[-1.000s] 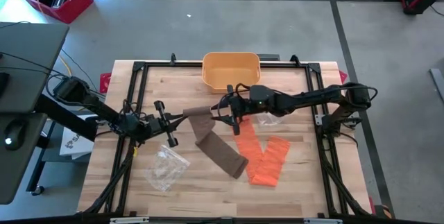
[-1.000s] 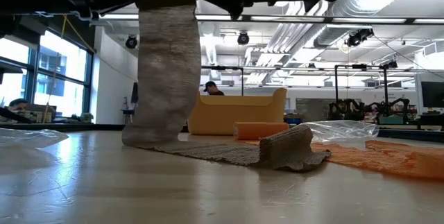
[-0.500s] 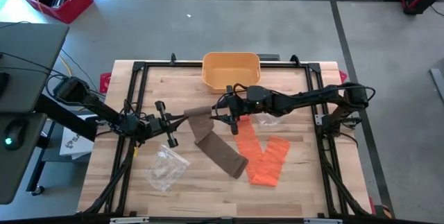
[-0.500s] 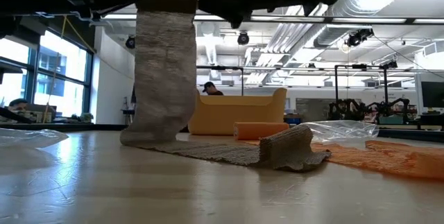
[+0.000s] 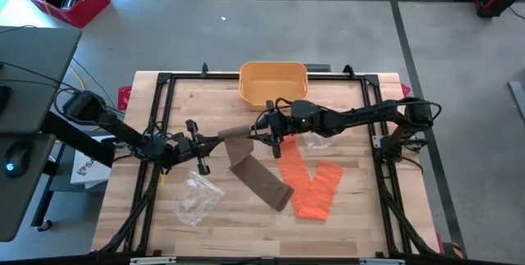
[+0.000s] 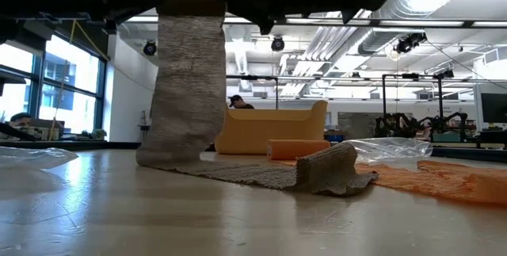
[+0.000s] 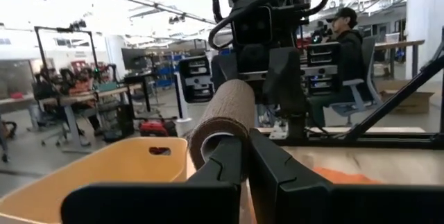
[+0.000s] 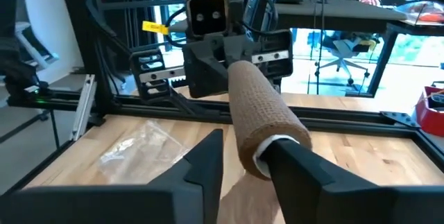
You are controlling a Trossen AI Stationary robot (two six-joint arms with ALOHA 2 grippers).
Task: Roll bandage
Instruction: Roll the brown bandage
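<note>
A brown bandage is partly wound into a roll (image 5: 236, 133), held level in the air between my two grippers. Its free strip (image 6: 186, 82) hangs down to the table and runs on to a crumpled end (image 5: 275, 191). My left gripper (image 5: 215, 140) is shut on the roll's left end. My right gripper (image 5: 261, 129) stands at the roll's right end with its fingers apart. The roll shows end-on in the left wrist view (image 7: 223, 113) and in the right wrist view (image 8: 260, 113). My left gripper pinches the roll's left end (image 7: 239, 137) between its two fingers, level, coming from the table's left and lying along the roll. The roll is lifted clear and level, with the strip hanging slack below it. My right gripper has one finger (image 8: 295, 161) stuck into the roll's hollow right end (image 8: 267, 156), level, coming from the table's right. The other finger (image 8: 208, 161) stands outside the roll with a small gap showing.
An orange bandage (image 5: 316, 185) lies spread at the right of the brown strip. An orange basket (image 5: 273, 82) stands at the far edge. A clear plastic bag (image 5: 197, 198) lies at the near left, and another (image 5: 316, 141) lies under the right arm.
The held end has turned between the grippers and come down slightly, about as thick as before. The hanging strip has swung a little toward the table's left. The crumpled end on the table has stayed where it was.
</note>
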